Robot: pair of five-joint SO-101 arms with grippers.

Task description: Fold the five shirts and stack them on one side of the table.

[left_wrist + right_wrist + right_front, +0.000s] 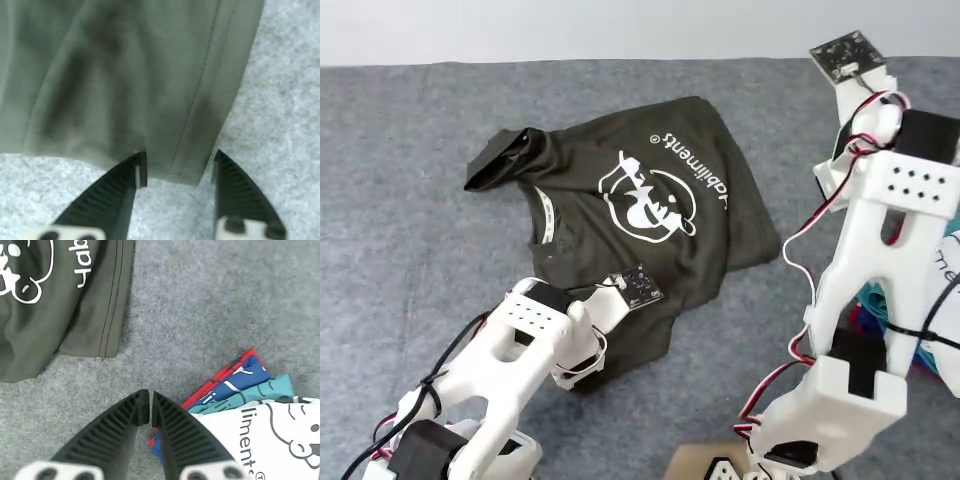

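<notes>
A dark olive shirt [640, 210] with a white print lies partly folded in the middle of the grey table, one sleeve bunched at its far left. My left gripper [177, 162] is open at the shirt's near edge [190, 172], a folded corner of the hem lying between its black fingers [125, 185]. In the high view that arm [570, 340] covers the shirt's near corner. My right gripper [151, 402] is shut on nothing, hovering over bare cloth between the olive shirt [60, 305] and a stack of folded shirts [250, 405], white on top of teal, blue and red.
The grey cloth-covered table [410, 250] has free room on the left and along the far side. The folded stack [945, 300] sits at the right edge, mostly behind the right arm [880, 260]. A brown object [695, 462] pokes in at the near edge.
</notes>
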